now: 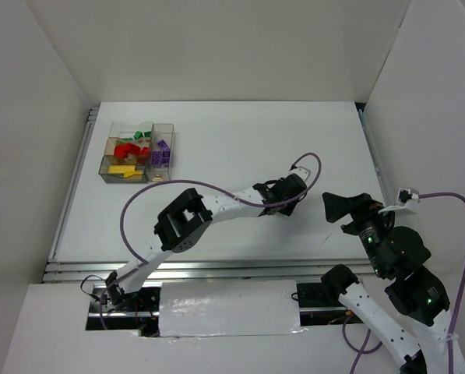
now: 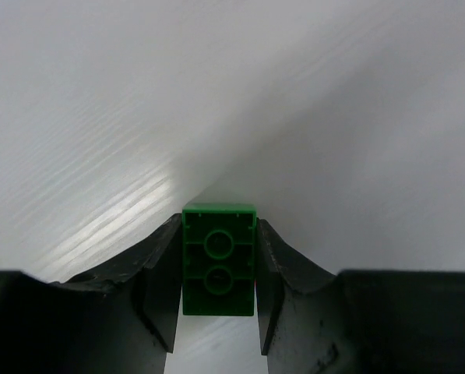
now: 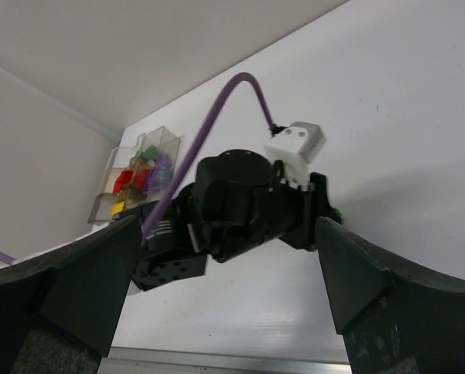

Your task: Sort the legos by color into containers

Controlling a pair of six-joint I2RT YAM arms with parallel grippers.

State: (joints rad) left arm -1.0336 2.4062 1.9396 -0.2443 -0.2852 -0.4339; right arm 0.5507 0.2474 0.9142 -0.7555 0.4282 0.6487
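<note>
left tool [image 2: 219, 315] pinches a small green plastic lego brick [image 2: 219, 261] by its flat sides; light, stiff, probably slippery. right tool [image 1: 333, 209] spread, empty.

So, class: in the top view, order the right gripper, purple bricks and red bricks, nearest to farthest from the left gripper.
From the left gripper, shut on a green brick:
1. Right gripper, just to its right.
2. Purple bricks, far left, at the box's right side.
3. Red bricks, farther left in it.
</note>
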